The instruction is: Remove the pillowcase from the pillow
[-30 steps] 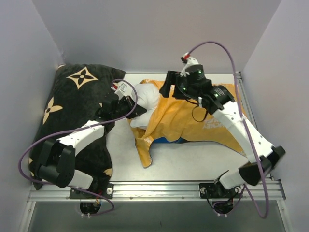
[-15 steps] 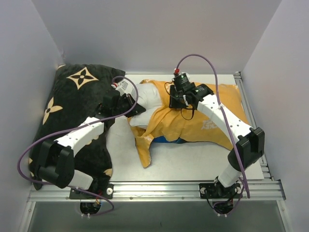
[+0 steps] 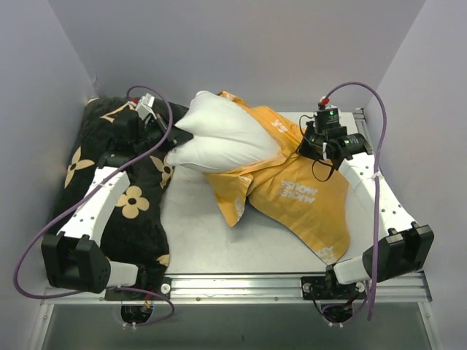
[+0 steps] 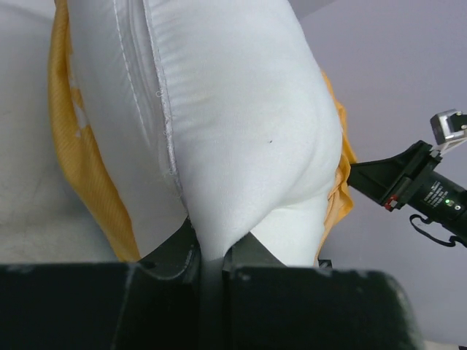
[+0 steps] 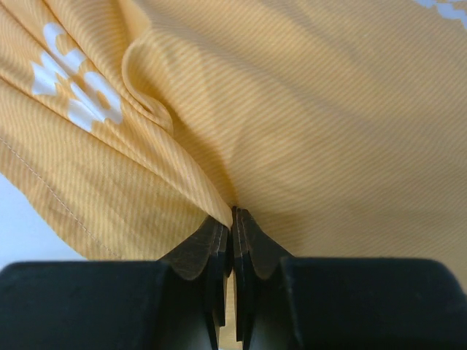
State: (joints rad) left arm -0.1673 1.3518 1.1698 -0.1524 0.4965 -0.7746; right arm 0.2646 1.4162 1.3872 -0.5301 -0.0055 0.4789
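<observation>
From above, the left hand (image 3: 165, 133) sits over the black pillow (image 3: 109, 189) with tan flower marks. The white pillow (image 3: 219, 135) begins at its fingertips and reaches away toward the other arm, raised off the table (image 3: 193, 240). The right hand (image 3: 301, 148) meets the orange-yellow pillowcase (image 3: 306, 197) at the pillow's opposite end. From that hand the cloth wraps the pillow's end on one side and spreads down across the table toward the arm bases on the other. Most of the pillow lies bare between the two hands.

In the left wrist view, the left hand (image 4: 214, 251) is pinched shut on a corner of the pillow (image 4: 241, 131), white fabric squeezed in the narrow slit between its fingers. The pillow swells out straight ahead of the fingers, and the pillowcase (image 4: 80, 168) shows as orange edges on both sides of it.

In the right wrist view, the right hand (image 5: 232, 219) has its fingers pressed together on a fold of the pillowcase (image 5: 306, 109). Orange cloth fills the view beyond the fingertips, with white lettering (image 5: 76, 87) up and to the left.
</observation>
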